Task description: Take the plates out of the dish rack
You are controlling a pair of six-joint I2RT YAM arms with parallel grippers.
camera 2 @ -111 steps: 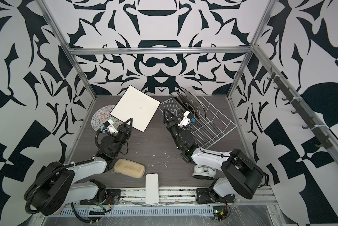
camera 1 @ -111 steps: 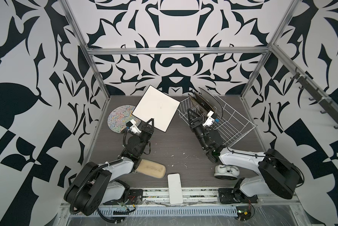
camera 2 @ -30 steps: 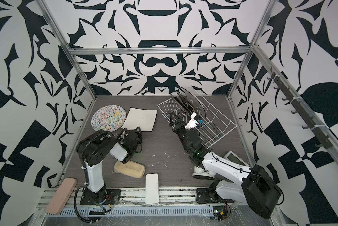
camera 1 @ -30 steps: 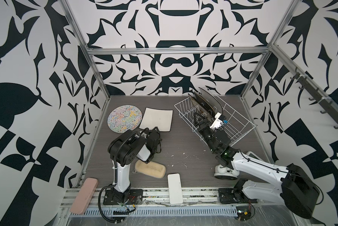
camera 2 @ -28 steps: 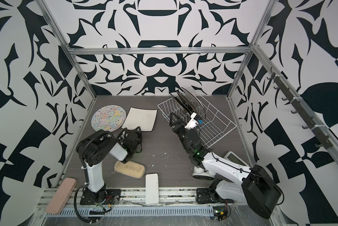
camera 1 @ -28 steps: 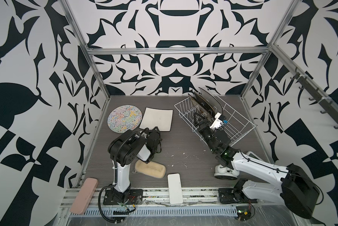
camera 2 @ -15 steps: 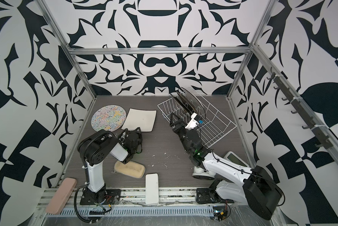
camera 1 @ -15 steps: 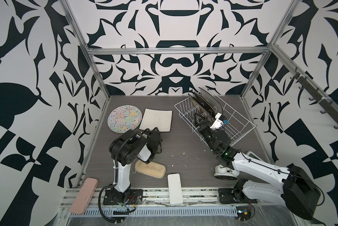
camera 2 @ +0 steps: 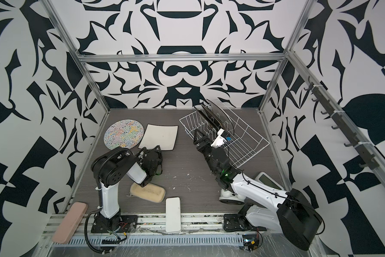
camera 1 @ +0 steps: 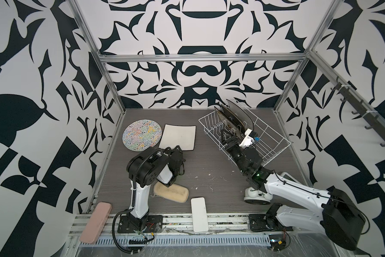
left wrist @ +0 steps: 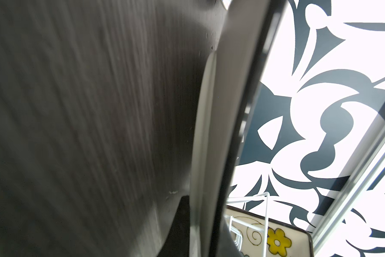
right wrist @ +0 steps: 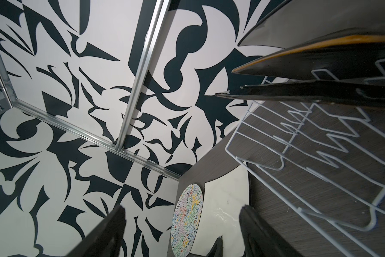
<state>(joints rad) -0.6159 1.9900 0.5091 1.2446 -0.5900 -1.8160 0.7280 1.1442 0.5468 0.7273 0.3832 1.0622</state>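
The white wire dish rack (camera 1: 274,142) (camera 2: 249,138) stands at the back right with dark plates (camera 1: 234,115) (camera 2: 211,115) upright in its far end. The round squiggle plate (camera 1: 142,135) (camera 2: 123,133) and the square plate (camera 1: 178,138) (camera 2: 159,136), white face up, lie flat at the back left. My left gripper (camera 1: 177,150) (camera 2: 156,149) is shut on the square plate's near rim (left wrist: 203,138). My right gripper (camera 1: 226,135) (camera 2: 198,135) (right wrist: 181,208) is open at the rack's near-left end, just short of the dark plates (right wrist: 309,93), holding nothing.
A beige sponge (camera 1: 171,192) and a white block (camera 1: 199,211) lie at the front of the table. A pink block (camera 1: 95,219) rests on the front rail at the left. A small white device (camera 2: 267,180) sits by the right wall.
Earlier my left gripper held the square plate up in the air; now it lies flat beside the round plate. Over the last second my right gripper edged closer to the rack's plates.
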